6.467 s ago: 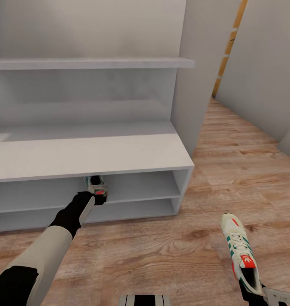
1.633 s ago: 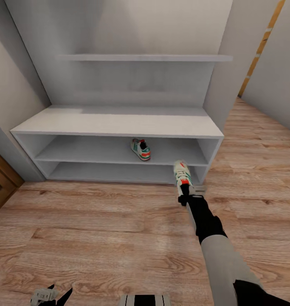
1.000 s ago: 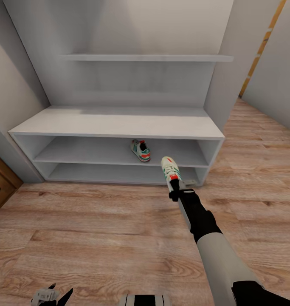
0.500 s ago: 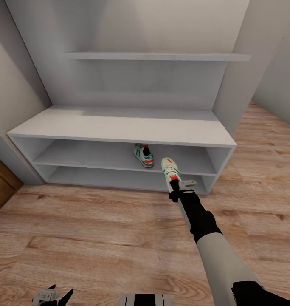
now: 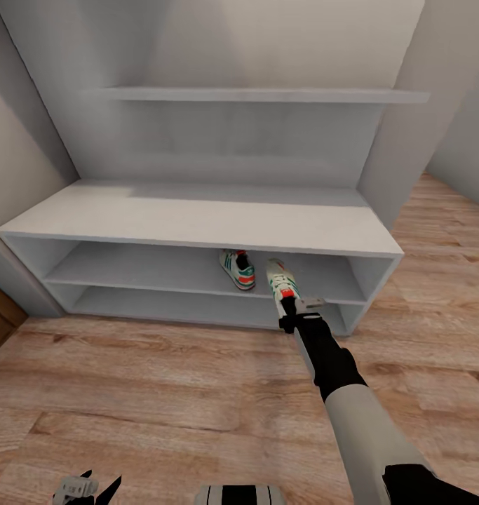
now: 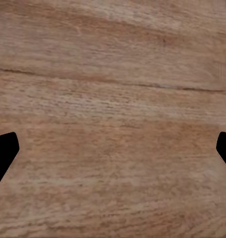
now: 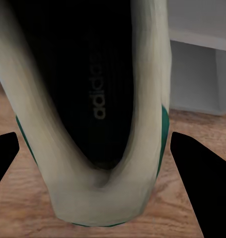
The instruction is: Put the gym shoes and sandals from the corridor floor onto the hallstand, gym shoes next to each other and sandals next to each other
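So in the head view the wide light-grey low hallstand [image 5: 197,221] with two open shelf rows takes up the middle of the frame, with a thin grey wall shelf [image 5: 257,95] running across the upper part above it. One cream-white gym shoe with green side stripes and a red heel patch [image 5: 237,269] is sitting on the upper open shelf row, a bit right of centre, toe pointing away from the camera.

The right arm comes up from the lower right of the frame, and the right gripper [image 5: 289,308] has the second cream-white sneaker with green stripes and red tongue patch [image 5: 279,279] by its heel end. That shoe is held toe-forward at the front edge of the same shelf row, just beside the first shoe and to its right. Whether its sole is already touching the shelf I honestly can't tell from this angle.

Right wrist view is basically a close-up into the held shoe [image 7: 95,114]: dark insole with pale lettering, cream collar, green trim at the edges. The two black fingertips [image 7: 197,168] sit on either side of the heel, so the jaws are pinching the shoe's heel. A bit of the grey rack shows in the upper right of that view.

Light brown wood-plank corridor floor [image 5: 162,393] covers the lower half of the head view. The left gripper [image 5: 85,485] is down in the bottom left corner, hanging over the planks. In the left wrist view its black fingertips [image 6: 3,151] are at opposite edges with just wood grain [image 6: 113,124] between them, so those jaws are spread wide with nothing in them.
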